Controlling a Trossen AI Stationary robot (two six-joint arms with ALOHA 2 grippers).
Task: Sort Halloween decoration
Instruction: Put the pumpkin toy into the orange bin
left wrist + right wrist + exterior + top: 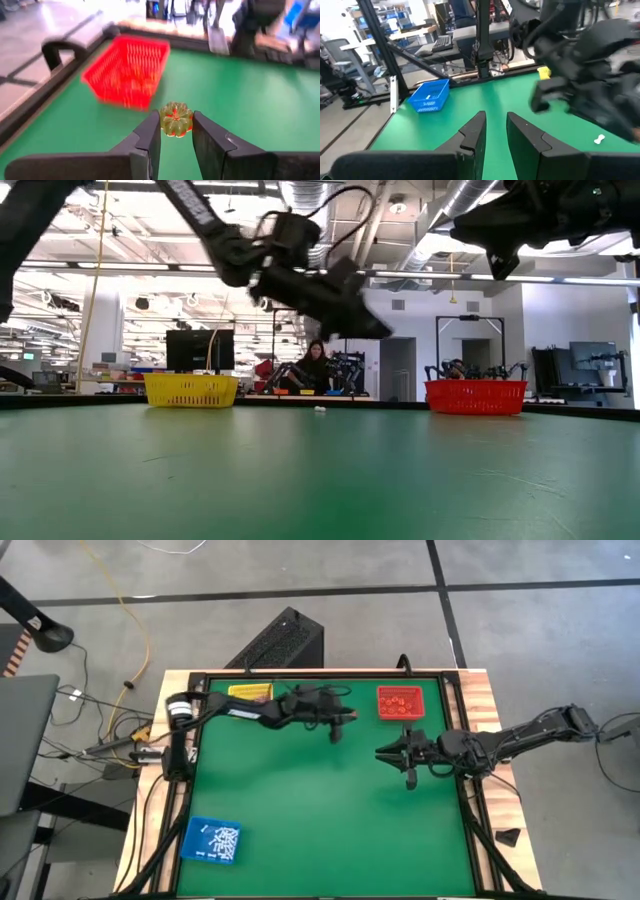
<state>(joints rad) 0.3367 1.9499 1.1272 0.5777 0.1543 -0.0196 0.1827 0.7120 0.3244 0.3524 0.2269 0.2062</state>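
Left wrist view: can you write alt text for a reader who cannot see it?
The left end effector grips a small translucent yellow-orange pumpkin trinket between its two dark fingers above the green table mat. Beyond stands a red plastic mesh basket, near the table's black edge rail.

The table (320,830) wears a matt green cloth-like cover, framed by pale bare wood at its edges. The red tray (127,70) ahead of the left gripper (176,137) looks like perforated plastic mesh, as do the yellow tray (191,390) and blue tray (430,96). Between the matt dark plastic fingers (150,137) sits a glossy, translucent orange-yellow ribbed trinket (176,119). A white trinket (599,139) beyond the right gripper (495,135) looks smooth plastic.
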